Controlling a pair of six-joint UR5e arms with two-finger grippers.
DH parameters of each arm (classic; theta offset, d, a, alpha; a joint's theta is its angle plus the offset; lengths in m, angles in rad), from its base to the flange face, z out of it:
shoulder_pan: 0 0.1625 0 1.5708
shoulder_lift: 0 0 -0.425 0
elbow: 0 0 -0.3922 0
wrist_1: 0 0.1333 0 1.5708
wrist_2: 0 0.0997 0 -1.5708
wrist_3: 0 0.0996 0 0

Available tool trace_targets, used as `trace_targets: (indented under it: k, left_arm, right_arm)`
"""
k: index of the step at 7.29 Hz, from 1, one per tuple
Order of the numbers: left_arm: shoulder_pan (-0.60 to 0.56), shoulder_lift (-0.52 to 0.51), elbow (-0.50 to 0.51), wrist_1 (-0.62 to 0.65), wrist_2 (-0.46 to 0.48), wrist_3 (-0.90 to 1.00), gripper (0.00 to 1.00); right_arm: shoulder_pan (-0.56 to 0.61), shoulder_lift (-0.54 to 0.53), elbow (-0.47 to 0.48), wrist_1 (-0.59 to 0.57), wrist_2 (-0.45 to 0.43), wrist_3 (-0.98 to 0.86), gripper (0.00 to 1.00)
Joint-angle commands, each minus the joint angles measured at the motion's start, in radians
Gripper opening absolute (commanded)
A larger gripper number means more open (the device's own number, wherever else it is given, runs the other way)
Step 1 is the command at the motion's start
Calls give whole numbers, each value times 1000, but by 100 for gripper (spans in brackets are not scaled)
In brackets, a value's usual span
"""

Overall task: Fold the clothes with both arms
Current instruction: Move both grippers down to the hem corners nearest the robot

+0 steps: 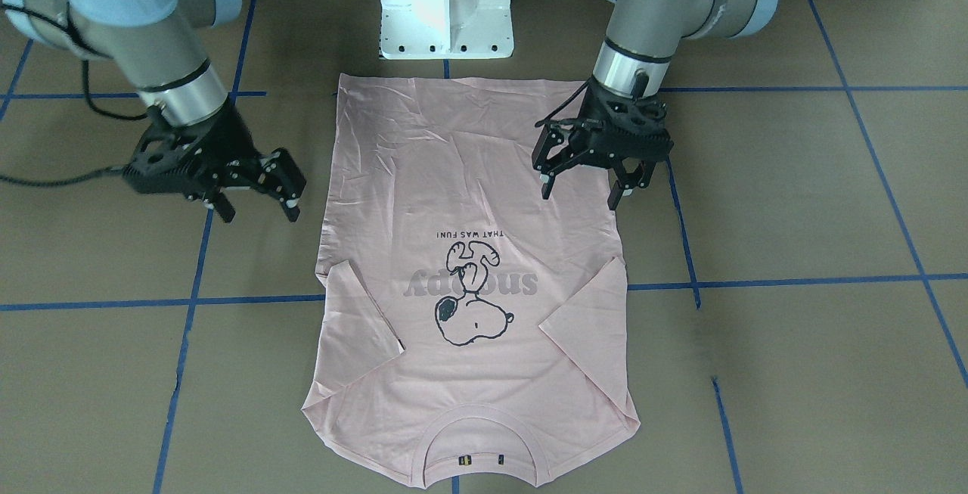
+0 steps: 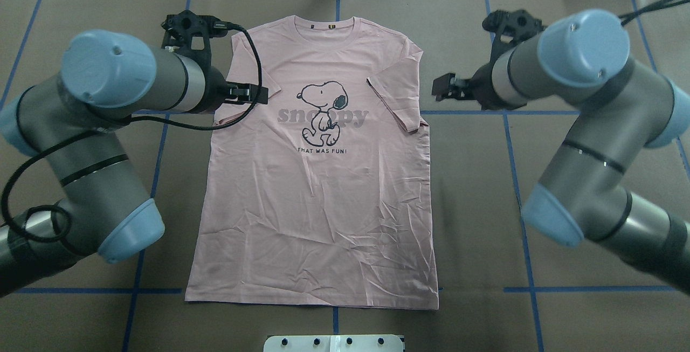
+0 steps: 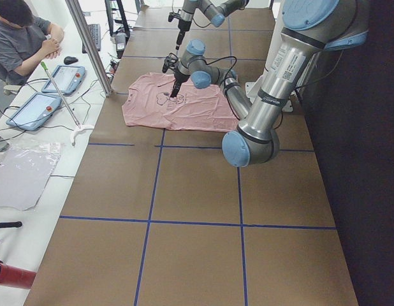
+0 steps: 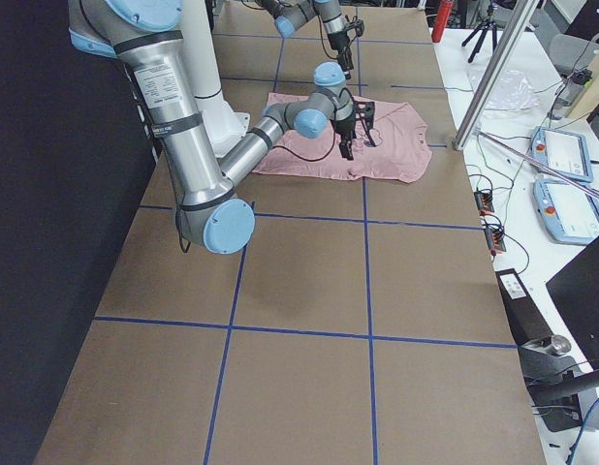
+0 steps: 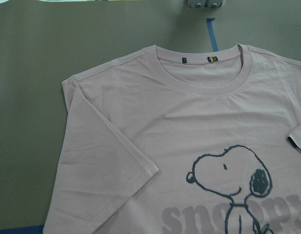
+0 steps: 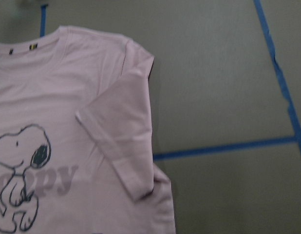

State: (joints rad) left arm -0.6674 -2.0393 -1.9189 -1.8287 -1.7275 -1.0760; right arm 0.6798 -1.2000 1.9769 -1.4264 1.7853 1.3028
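Collar (image 1: 484,445) nearest. T-shirt (image 1: 469,176) looks light, limp and wrinkle-prone; I'd pinch the shoulder edges. Left end effector (image 1: 580,195) and right end effector (image 1: 257,212) both spread, empty.

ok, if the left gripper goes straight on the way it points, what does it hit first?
Probably the T-shirt, right at its side edge: the open left gripper points down over it. Height above the cloth is unclear.

The T-shirt (image 2: 318,206) is being shown in pale pink, its dog print (image 2: 323,112) being outlined in black over grey lettering (image 2: 358,118). The table (image 2: 474,195) is being presented in brown, gridded by blue tape lines (image 2: 513,179). The left arm (image 2: 91,147) and right arm (image 2: 593,142) are being seen in grey with light blue joint caps
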Motion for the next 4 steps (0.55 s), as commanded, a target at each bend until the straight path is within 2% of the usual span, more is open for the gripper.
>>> trace_targets:
  k: [1,2,4]
  left_arm:
    - [99,117,-121,-4,12,-133,100]
    - [173,169,-144,-6,55,-153,100]
    - [314,269,-167,-9,130,-249,100]
  right_arm:
    - [-350,-55,193,-193,-311,262,96]
    - [-476,-88,203,-180,-437,342,96]
    - [-625,-156,243,-175,-538,449,91]
